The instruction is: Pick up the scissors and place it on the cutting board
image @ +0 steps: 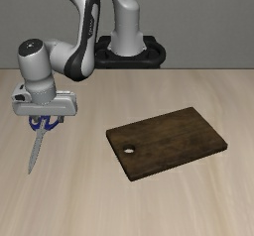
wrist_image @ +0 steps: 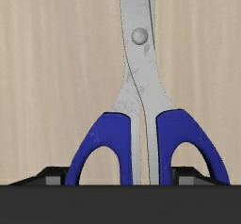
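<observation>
The front part of the tabletop point(image: 119, 205) is bare, pale wood grain, and it gives free room along the whole near side. The first thing after this strip is the front corner of the cutting board. The scissors lie near the exterior view's left edge, blades pointing to the front and the blue handles to the back. Between the blades and that left edge only a narrow band of tabletop stays free.

The cutting board point(image: 167, 141) lies well apart from the scissors, toward the exterior view's right. It is a dark brown slab, turned a little askew, with a round hole point(image: 129, 151) near the middle of its edge nearest the scissors. A wide open lane of tabletop separates the two things, and the board's right corner has free surface around it too.

The gripper point(image: 43, 118) is low over the scissor handles, and the arm bends up and back from it. In the wrist view the gripper point(wrist_image: 120, 178) is open: the fingertips point(wrist_image: 47, 178) stand wide apart with both blue loops between them, and the grey blades point(wrist_image: 139, 87) with their pivot screw point(wrist_image: 139, 37) run away over the tabletop point(wrist_image: 47, 58). The scissors are not on the board.

Farthest back, the robot's dark base point(image: 129, 54) stands at the tabletop's rear edge.
</observation>
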